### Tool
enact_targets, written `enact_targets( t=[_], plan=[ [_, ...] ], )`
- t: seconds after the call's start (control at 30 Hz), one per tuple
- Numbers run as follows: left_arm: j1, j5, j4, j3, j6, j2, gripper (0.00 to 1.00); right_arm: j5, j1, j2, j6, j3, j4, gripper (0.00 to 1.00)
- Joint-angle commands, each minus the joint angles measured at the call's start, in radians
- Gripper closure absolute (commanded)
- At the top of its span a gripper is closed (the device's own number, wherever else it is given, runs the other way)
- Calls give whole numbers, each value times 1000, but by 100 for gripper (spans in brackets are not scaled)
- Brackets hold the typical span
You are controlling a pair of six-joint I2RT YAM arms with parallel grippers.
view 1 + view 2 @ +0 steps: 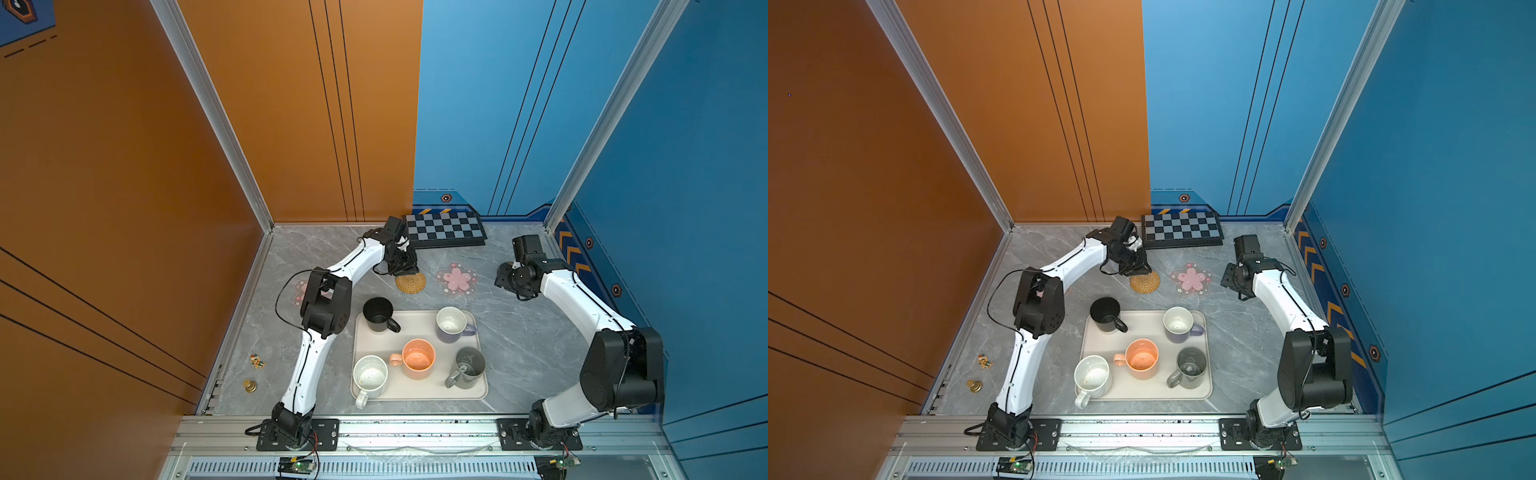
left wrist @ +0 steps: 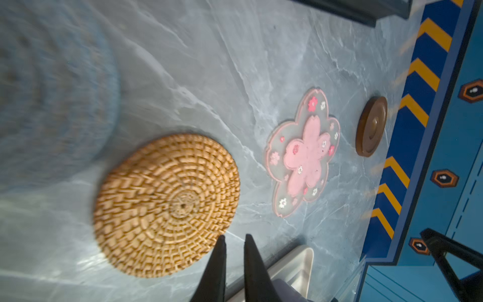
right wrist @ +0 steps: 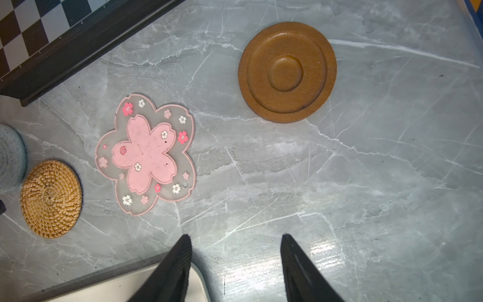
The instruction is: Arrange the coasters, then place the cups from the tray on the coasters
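Note:
Five cups stand on the cream tray [image 1: 419,328]: black [image 1: 378,314], lavender [image 1: 451,324], peach [image 1: 417,358], grey [image 1: 469,365] and speckled white [image 1: 370,376]. Behind the tray lie the straw coaster [image 1: 410,283] and a pink flower coaster [image 1: 456,279]. A second pink one [image 1: 300,289] peeks from under the left elbow. The wrist views also show the grey-blue knitted coaster [image 3: 10,157] beside the straw one, and the brown wooden coaster [image 3: 287,72]. My left gripper [image 2: 234,236] hovers at the straw coaster's [image 2: 167,204] edge, slightly open and empty. My right gripper [image 3: 235,236] is open, empty.
A black-and-grey checkered board [image 1: 444,230] lies against the back wall. A small figurine [image 1: 257,361] and a brass weight [image 1: 249,386] sit near the table's left edge. The blue side wall stands close to the right arm.

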Motion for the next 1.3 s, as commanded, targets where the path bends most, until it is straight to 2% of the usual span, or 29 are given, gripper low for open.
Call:
enact_targets(
  t=[0.0,0.27,0.7,0.97,1.27],
  plan=[
    [57,-111,-19,3,-17,-31,84,7,6,-25,10,-7,-30,43],
    [66,-123,-18,141,-20,100,85,21,8,-15,11,-8,-31,43],
    [38,-121,-18,206,-33,207,84,27,23,26,14,18,-35,43],
    [59,-174,-18,127,-41,180,84,29,23,24,13,10,-38,43],
    [159,-250,-18,-8,-8,74,84,25,32,27,16,12,-38,43]
  ],
)
